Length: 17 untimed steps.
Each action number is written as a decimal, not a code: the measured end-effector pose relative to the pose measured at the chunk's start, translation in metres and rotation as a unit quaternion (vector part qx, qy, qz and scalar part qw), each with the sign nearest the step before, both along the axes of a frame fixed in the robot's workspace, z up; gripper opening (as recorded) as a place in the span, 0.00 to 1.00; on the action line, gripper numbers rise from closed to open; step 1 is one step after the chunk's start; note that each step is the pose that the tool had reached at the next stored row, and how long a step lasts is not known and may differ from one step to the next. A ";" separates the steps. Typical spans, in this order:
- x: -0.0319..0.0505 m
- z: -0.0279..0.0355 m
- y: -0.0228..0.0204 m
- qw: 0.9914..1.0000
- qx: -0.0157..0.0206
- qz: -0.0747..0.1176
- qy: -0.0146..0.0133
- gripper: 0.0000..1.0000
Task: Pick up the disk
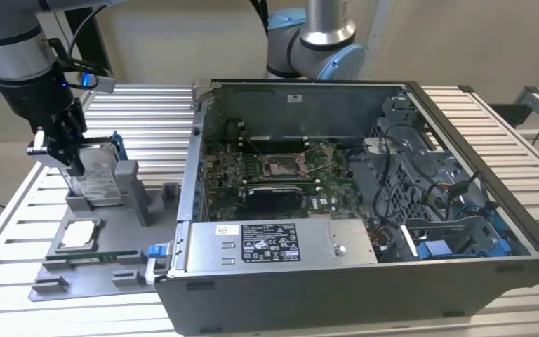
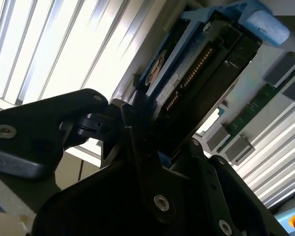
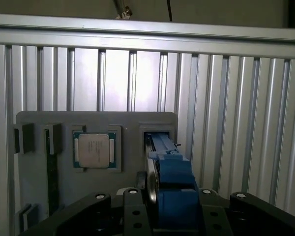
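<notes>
The disk (image 1: 101, 177) stands on edge in a slot of the grey fixture (image 1: 82, 281), at the exterior view's left beside the open computer case (image 1: 363, 288). The gripper (image 1: 71, 160) is clamped on its upper edge (blue bracket included). A tilted pull could jam it there, or the plastic could slip.

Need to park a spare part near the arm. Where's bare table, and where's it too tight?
Bare table slats lie beyond the grey fixture plate beside the open computer case, and along the case at the exterior view's right. Crowded: the plate, with processor chip, memory stick and the disk in the gripper; also the case interior.
</notes>
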<state>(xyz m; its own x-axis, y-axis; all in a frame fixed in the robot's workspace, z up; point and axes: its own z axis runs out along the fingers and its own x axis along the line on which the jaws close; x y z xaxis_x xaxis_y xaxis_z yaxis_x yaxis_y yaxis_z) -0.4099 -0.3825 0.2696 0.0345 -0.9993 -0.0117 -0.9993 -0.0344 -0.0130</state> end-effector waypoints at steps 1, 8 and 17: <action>0.0000 0.0000 0.0000 1.000 0.000 0.000 0.000 0.00; 0.0000 0.0007 0.0000 1.000 0.000 0.000 0.000 0.00; 0.0000 0.0074 0.0000 1.000 0.001 0.000 0.000 0.00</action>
